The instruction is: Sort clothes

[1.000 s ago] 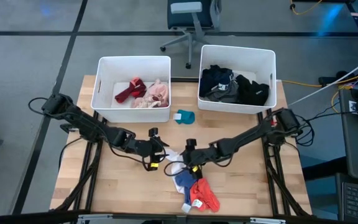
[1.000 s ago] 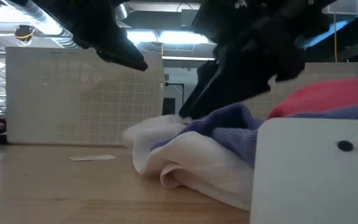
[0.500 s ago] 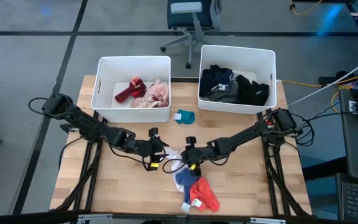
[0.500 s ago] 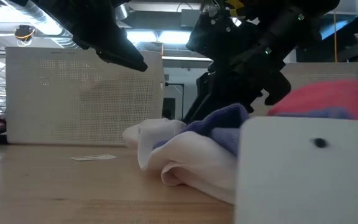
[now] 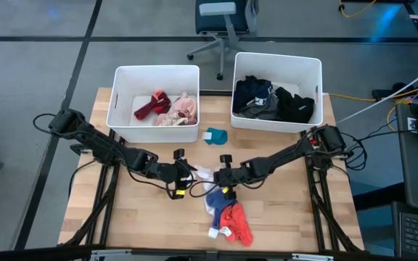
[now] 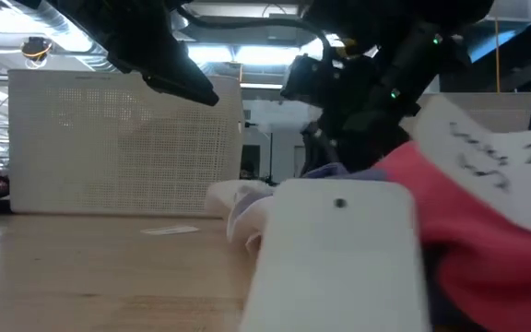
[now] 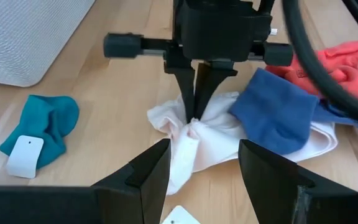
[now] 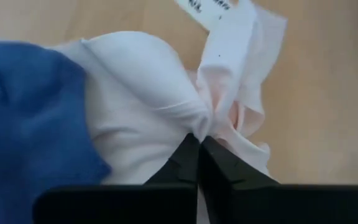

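Low view shows a white tag (image 6: 339, 258) very close up, with a red garment (image 6: 487, 249) right behind it on the worktop (image 6: 90, 277). High view shows that red garment (image 5: 236, 223) at the near side of the worktop, touching a blue garment (image 5: 216, 201) just behind it. A white garment (image 5: 205, 176) lies past the blue one, near the middle of the worktop. The right gripper (image 5: 220, 178) is pinched tight on this white garment. In the right wrist view its two dark fingers (image 8: 199, 163) press together on a fold of the white cloth (image 8: 142, 112), with the blue garment (image 8: 30, 118) beside it. The right arm reaches in low from the right side, stretched out long over the worktop. The left gripper (image 5: 189, 176) is on the other side of the white garment, just beside it. In the left wrist view its fingers (image 7: 148, 171) are spread apart and hold nothing, and the white garment (image 7: 197, 140) lies in front of them. The left arm reaches in low from the left side. Farther back a teal garment (image 5: 215, 135) lies alone on the worktop. Behind it stand two white bins. The left bin (image 5: 154, 75) holds maroon and pink clothes (image 5: 167, 107). The right bin (image 5: 277, 61) holds black and grey clothes (image 5: 271, 100).
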Available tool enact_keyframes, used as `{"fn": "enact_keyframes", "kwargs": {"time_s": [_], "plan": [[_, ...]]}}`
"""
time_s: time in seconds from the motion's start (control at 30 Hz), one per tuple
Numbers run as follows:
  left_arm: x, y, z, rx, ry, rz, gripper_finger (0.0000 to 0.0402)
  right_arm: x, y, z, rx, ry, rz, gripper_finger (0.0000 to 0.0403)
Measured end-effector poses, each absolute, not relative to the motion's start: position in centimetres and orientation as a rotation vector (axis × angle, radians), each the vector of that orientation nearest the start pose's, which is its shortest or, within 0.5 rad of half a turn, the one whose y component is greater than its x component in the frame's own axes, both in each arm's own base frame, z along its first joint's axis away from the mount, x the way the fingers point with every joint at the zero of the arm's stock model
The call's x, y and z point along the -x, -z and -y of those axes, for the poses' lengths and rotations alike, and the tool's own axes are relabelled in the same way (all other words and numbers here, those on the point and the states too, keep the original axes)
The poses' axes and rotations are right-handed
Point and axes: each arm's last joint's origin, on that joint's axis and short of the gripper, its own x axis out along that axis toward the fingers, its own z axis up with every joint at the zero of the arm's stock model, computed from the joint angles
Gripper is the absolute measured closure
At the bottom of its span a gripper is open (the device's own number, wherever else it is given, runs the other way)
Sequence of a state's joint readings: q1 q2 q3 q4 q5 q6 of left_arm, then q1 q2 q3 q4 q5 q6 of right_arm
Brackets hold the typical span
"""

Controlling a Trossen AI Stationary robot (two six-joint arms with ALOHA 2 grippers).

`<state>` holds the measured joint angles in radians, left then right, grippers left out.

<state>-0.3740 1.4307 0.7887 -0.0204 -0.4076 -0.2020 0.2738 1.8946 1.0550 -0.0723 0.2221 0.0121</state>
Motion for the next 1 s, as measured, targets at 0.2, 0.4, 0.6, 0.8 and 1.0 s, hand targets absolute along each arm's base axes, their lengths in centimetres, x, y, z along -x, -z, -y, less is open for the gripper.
{"fn": "enact_keyframes", "kwargs": {"time_s": [0.2, 0.4, 0.6, 0.8, 1.0], "plan": [[-27.4, -20.8, 9.5, -0.054, -0.096, -0.609, 0.0221, -36.2, -16.8, -9.3, 0.278, 0.011, -0.819, 0.0397], [-26.8, -21.3, 9.7, -0.061, -0.113, -0.599, 0.0221, -36.0, -21.8, -8.9, 0.367, 0.107, -0.778, 0.0395], [-25.0, -23.2, 10.5, -0.105, -0.194, -0.523, 0.0221, -35.4, -25.8, -8.5, 0.434, 0.191, -0.762, 0.0398], [-23.1, -24.6, 11.4, -0.133, -0.28, -0.458, 0.0222, -35.4, -29.7, -8.2, 0.526, 0.274, -0.684, 0.0398], [-22.4, -24.5, 11.6, -0.163, -0.34, -0.462, 0.0222, -35.9, -35.0, -8.0, 0.608, 0.343, -0.561, 0.0398]]}}
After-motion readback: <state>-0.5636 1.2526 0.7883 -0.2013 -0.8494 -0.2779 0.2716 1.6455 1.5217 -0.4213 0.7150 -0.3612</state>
